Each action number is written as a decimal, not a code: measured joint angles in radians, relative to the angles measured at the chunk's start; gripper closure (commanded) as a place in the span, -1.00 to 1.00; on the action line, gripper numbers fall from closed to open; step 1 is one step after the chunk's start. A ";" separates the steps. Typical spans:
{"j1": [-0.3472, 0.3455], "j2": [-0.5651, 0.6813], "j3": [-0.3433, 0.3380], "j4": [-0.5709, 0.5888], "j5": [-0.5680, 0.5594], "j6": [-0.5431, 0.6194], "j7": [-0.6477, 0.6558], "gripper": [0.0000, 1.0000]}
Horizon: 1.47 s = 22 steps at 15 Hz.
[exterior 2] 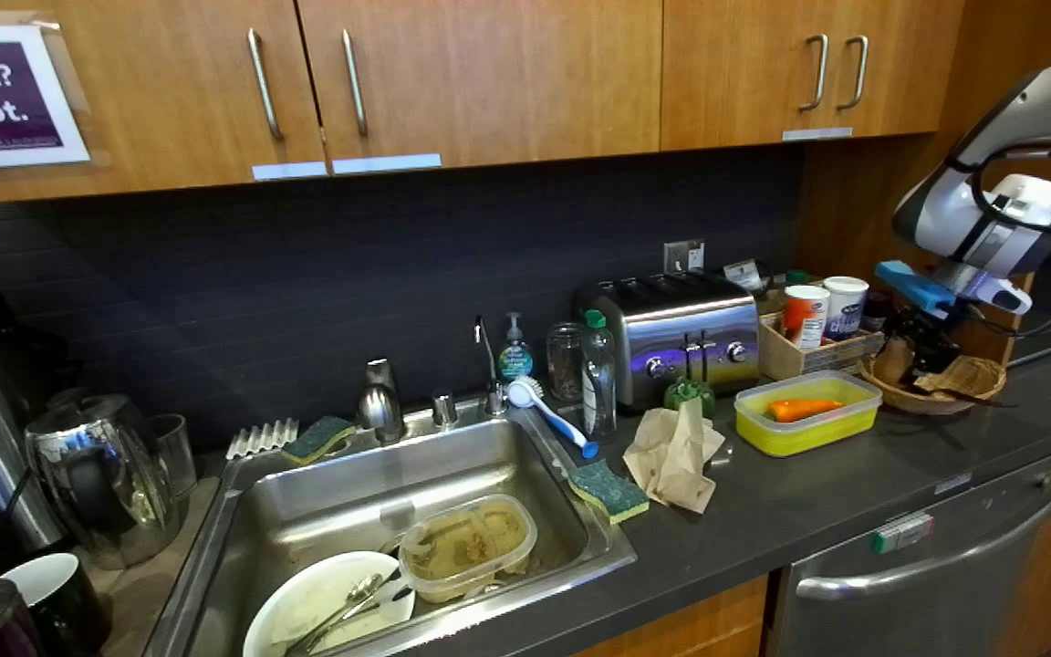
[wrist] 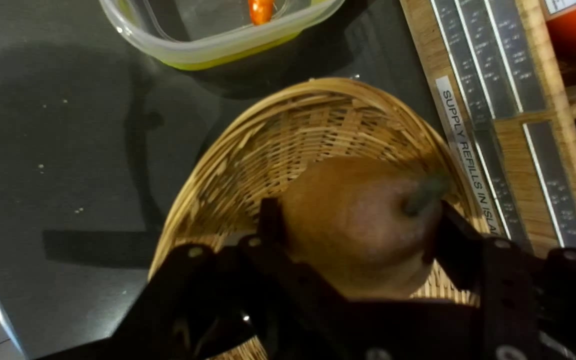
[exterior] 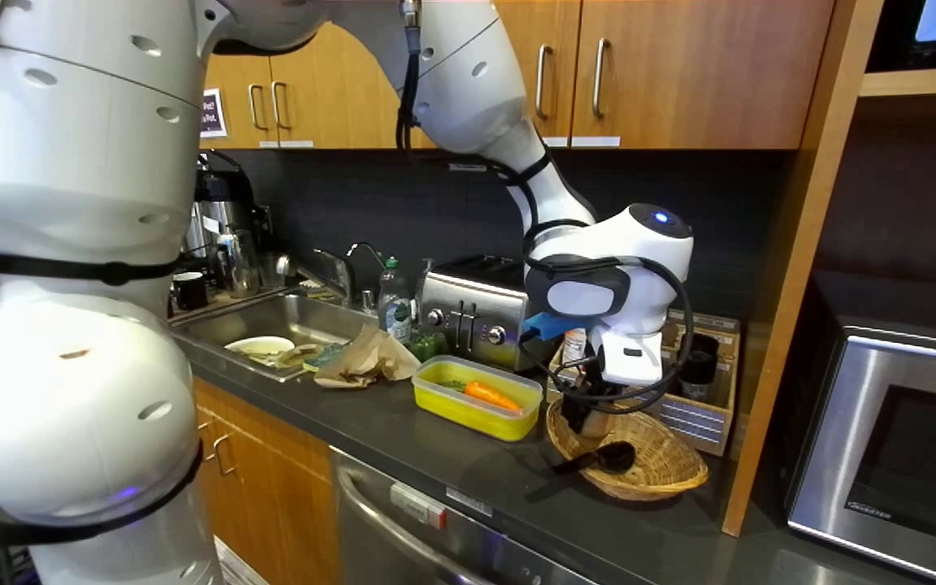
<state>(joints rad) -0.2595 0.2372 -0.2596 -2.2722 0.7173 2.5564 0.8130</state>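
My claw (wrist: 359, 220) grips the squash (wrist: 338, 215), spread fairly wide because that round bulk fills the gap between its 2 fingers (wrist: 269, 220); the basket (wrist: 235, 187) lies below it.

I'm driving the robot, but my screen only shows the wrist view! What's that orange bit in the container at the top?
Observer: It's a carrot! In both exterior views much more of it shows, lying in the yellow plastic container.
Operator: Cool! And my gripper is squeezing the butternut squash. What's up above, where I can't see?
Observer: A blue part sticks out just above the gripper, in both exterior views.
Operator: Any more veggies I'm missing?
Observer: Yes, in both exterior views a green bell pepper sits in front of the shiny metal toaster.
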 measured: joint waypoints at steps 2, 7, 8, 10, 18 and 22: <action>0.000 0.008 0.000 0.006 0.000 0.000 0.000 0.02; 0.000 0.017 0.000 0.017 0.000 -0.002 0.000 -1.00; 0.000 0.018 0.000 0.020 0.000 -0.002 0.000 -1.00; 0.000 0.018 0.000 0.025 0.000 -0.002 0.000 -1.00; 0.007 0.018 0.005 0.033 -0.002 -0.002 0.000 -1.00; 0.033 0.007 0.006 0.023 -0.040 -0.001 0.001 -1.00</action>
<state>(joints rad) -0.2267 0.2445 -0.2535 -2.2493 0.6775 2.5555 0.8136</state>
